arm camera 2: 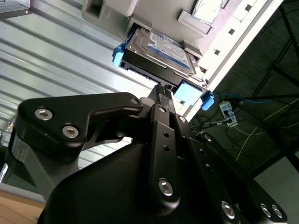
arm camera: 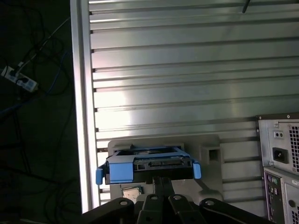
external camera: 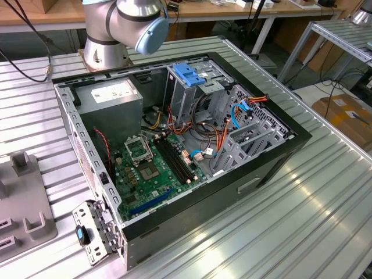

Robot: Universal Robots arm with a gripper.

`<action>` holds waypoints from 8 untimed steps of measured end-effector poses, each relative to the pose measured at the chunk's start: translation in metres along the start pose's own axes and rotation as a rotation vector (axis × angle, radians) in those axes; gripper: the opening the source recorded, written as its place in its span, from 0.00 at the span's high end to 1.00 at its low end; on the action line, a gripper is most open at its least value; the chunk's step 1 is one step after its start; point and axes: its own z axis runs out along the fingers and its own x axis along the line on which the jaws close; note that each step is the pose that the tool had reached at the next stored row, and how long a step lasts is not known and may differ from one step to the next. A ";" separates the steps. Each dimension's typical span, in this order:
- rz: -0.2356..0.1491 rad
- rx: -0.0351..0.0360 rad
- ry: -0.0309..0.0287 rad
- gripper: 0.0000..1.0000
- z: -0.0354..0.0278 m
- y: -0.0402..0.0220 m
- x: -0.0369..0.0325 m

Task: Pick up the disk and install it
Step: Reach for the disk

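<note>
Grey fixture [arm camera: 211, 148] cradles the blue-framed disk [arm camera: 149, 164].

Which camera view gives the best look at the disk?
The second wrist view: it shows the disk at an angle, with its labelled top face and light-blue frame. The first wrist view shows it end-on: the connector edge between the blue frame's sides. The exterior view looks at the open computer case.

The arm [external camera: 107, 35] has silver cylindrical joints and a light-blue end cap [external camera: 152, 29]; the gripper [arm camera 2: 162, 91] is matte black, fastened with silver screws [arm camera 2: 165, 187].
</note>
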 end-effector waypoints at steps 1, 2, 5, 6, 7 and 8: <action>0.000 0.0002 0.0000 0.89 0.0007 -0.0001 0.0026; 0.000 0.0003 0.0000 0.89 0.0011 -0.0003 0.0042; 0.000 0.0007 0.0000 0.89 0.0031 -0.0009 0.0107; 0.000 0.0015 0.0000 0.89 0.0045 -0.0011 0.0131; 0.000 0.0019 -0.0001 0.89 0.0053 -0.0012 0.0141; 0.000 0.0026 -0.0001 0.89 0.0063 -0.0013 0.0150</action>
